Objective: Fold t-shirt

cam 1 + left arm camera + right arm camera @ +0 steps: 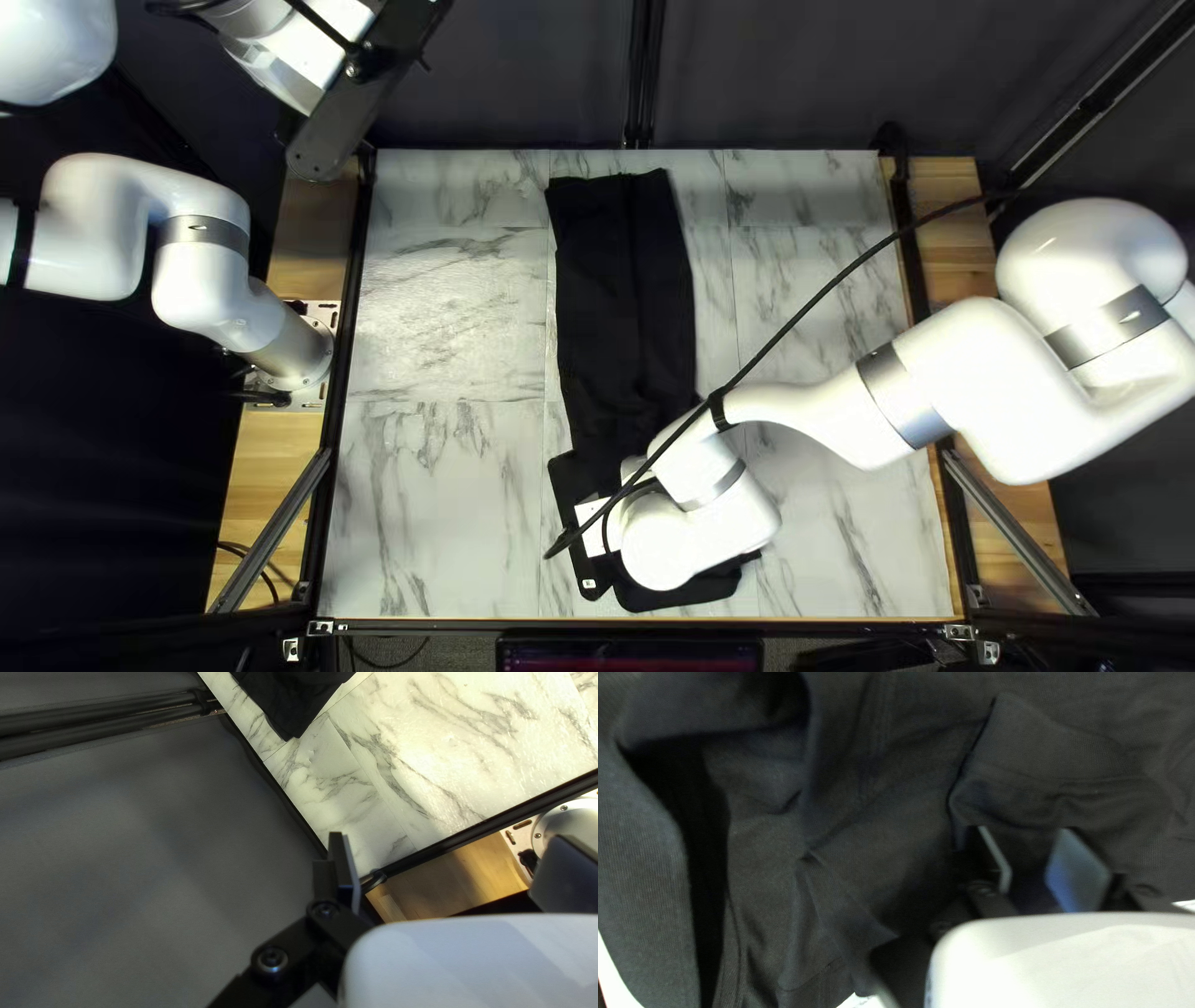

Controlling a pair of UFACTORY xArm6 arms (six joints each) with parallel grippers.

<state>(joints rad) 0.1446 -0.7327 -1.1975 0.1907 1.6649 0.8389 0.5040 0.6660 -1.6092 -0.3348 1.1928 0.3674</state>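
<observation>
Right hand (594,539), fingers parted, rumpled black cloth (623,299) beneath

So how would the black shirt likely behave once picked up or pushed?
The black shirt would probably hang limp, as its cloth buckles into soft folds. It lies low and spread on the marbled tabletop, so a push would likely bunch it rather than roll it.

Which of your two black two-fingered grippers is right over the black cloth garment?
The right gripper: the garment lies beneath it. The left gripper is away from it, near the marble-patterned table's far left corner.
</observation>
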